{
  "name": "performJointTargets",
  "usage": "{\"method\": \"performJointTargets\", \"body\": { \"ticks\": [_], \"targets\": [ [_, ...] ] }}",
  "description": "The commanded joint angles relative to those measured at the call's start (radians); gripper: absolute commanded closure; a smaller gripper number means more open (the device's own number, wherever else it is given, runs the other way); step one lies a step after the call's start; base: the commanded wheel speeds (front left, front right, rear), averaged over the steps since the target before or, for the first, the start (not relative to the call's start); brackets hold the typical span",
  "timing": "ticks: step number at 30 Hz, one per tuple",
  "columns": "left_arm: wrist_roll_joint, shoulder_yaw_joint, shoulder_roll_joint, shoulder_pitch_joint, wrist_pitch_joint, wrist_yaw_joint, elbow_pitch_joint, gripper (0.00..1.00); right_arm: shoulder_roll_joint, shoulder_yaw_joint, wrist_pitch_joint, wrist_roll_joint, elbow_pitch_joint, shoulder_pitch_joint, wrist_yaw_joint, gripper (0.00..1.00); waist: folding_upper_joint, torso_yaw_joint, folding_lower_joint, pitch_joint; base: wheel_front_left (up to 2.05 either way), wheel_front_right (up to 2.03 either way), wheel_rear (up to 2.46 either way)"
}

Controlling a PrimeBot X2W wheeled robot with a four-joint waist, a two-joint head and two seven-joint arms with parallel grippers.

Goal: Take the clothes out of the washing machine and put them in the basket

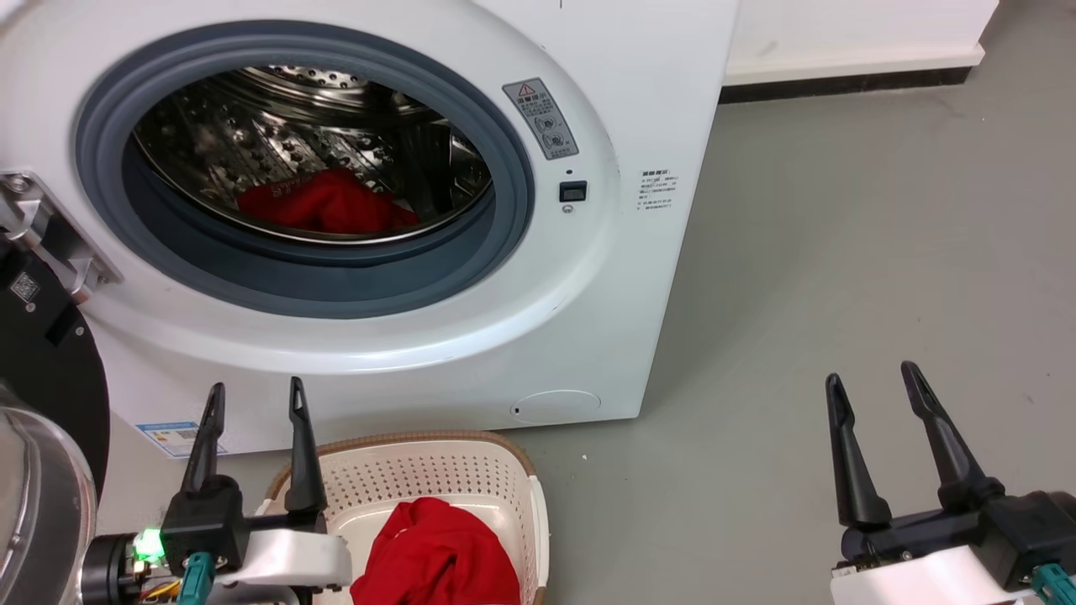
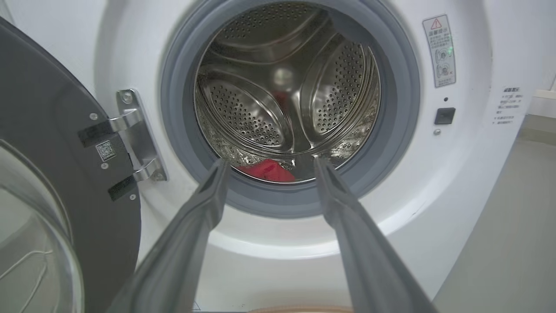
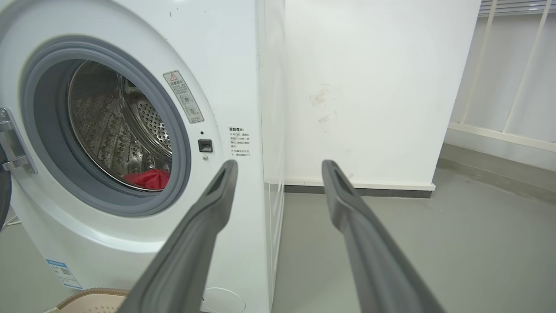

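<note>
The white washing machine (image 1: 588,277) stands with its door open. One red garment (image 1: 328,204) lies at the bottom of the steel drum, also seen in the left wrist view as red cloth (image 2: 267,170) and in the right wrist view (image 3: 147,179). A second red garment (image 1: 437,550) lies in the cream basket (image 1: 471,479) on the floor in front of the machine. My left gripper (image 1: 255,397) is open and empty above the basket's left rim, pointing at the porthole. My right gripper (image 1: 874,378) is open and empty over the floor to the right.
The machine's black-framed glass door (image 1: 42,470) hangs open at the far left, close to my left arm. Grey floor (image 1: 841,252) stretches to the right of the machine. A white wall with a dark skirting (image 1: 849,80) stands behind.
</note>
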Motion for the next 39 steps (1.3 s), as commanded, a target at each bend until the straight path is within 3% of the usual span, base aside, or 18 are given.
{"method": "performJointTargets", "body": {
  "ticks": [1, 9, 18, 24, 31, 39],
  "targets": [
    [0.008, 0.007, -0.006, 0.016, -0.002, 0.0, -0.011, 0.0, 0.001, -0.004, -0.002, 0.005, 0.006, 0.014, -0.001, 0.0, 0.0, 0.003, 0.0001, -0.007, 0.0, 0.0, 0.0],
    [0.025, 0.036, -0.026, 0.025, -0.002, -0.027, -0.008, 0.0, 0.0, -0.01, -0.002, 0.011, 0.018, 0.021, -0.001, 0.0, 0.0, 0.007, 0.0001, -0.008, 0.0, 0.0, 0.0],
    [0.011, 0.061, 0.008, -0.14, -0.002, -0.107, 0.125, 0.0, 0.0, 0.006, -0.002, 0.022, 0.01, -0.037, -0.001, 0.0, 0.0, -0.02, 0.0001, 0.054, 0.0, 0.0, 0.0],
    [0.022, 0.071, 0.091, -0.411, -0.002, -0.169, 0.344, 0.0, 0.001, 0.032, -0.002, 0.04, -0.003, -0.105, -0.001, 0.0, 0.0, -0.083, 0.0001, 0.167, 0.0, 0.0, 0.0],
    [0.051, 0.053, 0.191, -0.674, 0.035, -0.205, 0.542, 0.0, 0.001, 0.039, -0.002, 0.067, -0.015, -0.163, -0.001, 0.0, 0.0, -0.146, 0.0001, 0.272, 0.0, 0.0, 0.0],
    [0.074, 0.016, 0.31, -0.97, 0.196, -0.246, 0.707, 0.0, 0.001, 0.035, -0.002, 0.114, -0.035, -0.22, -0.001, 0.0, 0.0, -0.213, 0.0001, 0.407, 0.0, 0.0, 0.0]
  ]
}}
